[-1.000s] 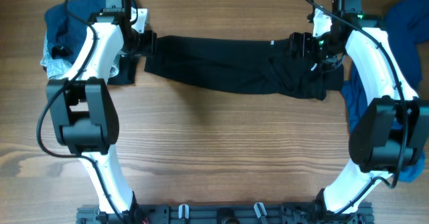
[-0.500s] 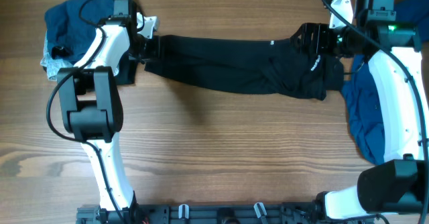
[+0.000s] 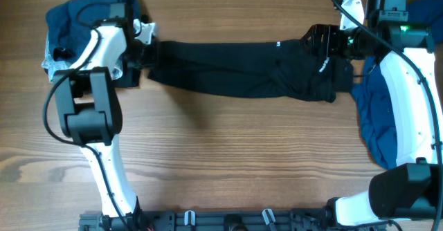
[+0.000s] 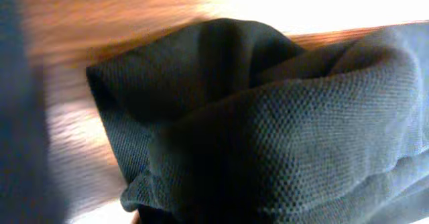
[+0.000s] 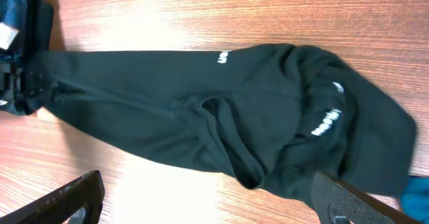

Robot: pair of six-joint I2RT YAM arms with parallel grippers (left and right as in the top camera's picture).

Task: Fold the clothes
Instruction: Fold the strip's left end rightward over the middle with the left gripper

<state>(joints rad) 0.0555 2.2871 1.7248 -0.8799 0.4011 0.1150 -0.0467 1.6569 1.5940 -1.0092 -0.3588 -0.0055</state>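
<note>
The clothes (image 3: 242,68), a black shirt, lie as a long band across the far side of the table. A small white tag (image 3: 278,44) shows on the band's upper edge. My left gripper (image 3: 147,51) is shut on the band's left end, and in the left wrist view bunched black fabric (image 4: 268,130) fills the frame and hides the fingers. My right gripper (image 3: 311,43) hangs open above the bulkier right end. In the right wrist view its fingers (image 5: 67,197) stand wide apart over bare wood, in front of the shirt (image 5: 201,117) and its white logo (image 5: 328,120).
A navy garment (image 3: 76,13) and pale denim (image 3: 50,61) are piled at the far left. A bright blue garment (image 3: 377,120) lies at the right edge, under the right arm. A rail (image 3: 228,220) runs along the front edge.
My left gripper has closed on the shirt's left end and drawn it slightly left. The right arm rose early on, then stayed still and open.
</note>
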